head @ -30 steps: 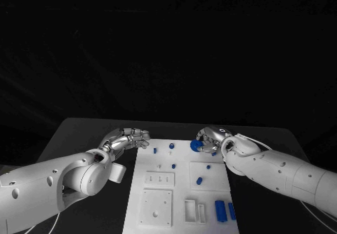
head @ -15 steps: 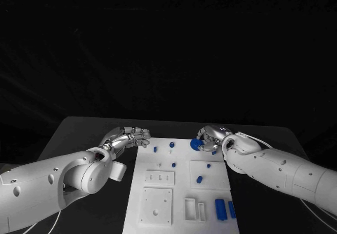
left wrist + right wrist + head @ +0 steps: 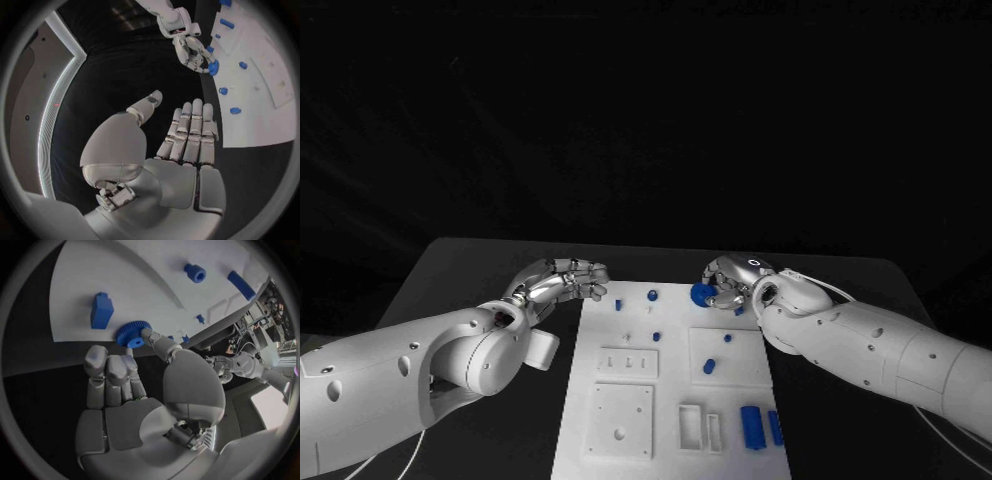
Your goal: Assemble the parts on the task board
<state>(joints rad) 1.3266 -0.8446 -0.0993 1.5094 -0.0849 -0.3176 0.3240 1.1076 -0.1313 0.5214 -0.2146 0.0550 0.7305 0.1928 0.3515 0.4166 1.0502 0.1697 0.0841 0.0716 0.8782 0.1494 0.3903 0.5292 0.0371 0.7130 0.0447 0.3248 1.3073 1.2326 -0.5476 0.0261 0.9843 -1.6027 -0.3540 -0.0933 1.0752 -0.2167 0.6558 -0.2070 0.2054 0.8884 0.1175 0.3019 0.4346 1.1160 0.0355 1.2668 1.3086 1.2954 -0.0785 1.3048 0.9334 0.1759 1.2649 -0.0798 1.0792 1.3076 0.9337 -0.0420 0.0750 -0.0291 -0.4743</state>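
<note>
The black table (image 3: pixel 473 262) has a matte top with rounded far corners, and beyond it everything lies in darkness (no wall can be made out from the head view). In the left wrist view a pale panel (image 3: pixel 32 95) stands at the side, edged by a thin bright strip of light (image 3: pixel 57 100) curving along it.

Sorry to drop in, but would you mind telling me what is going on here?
The robot is assembling parts on the white task board. Its right hand pinches a blue gear at the board's far edge. The left hand hovers empty near the far left corner. Other blue parts lie on the board.
</note>
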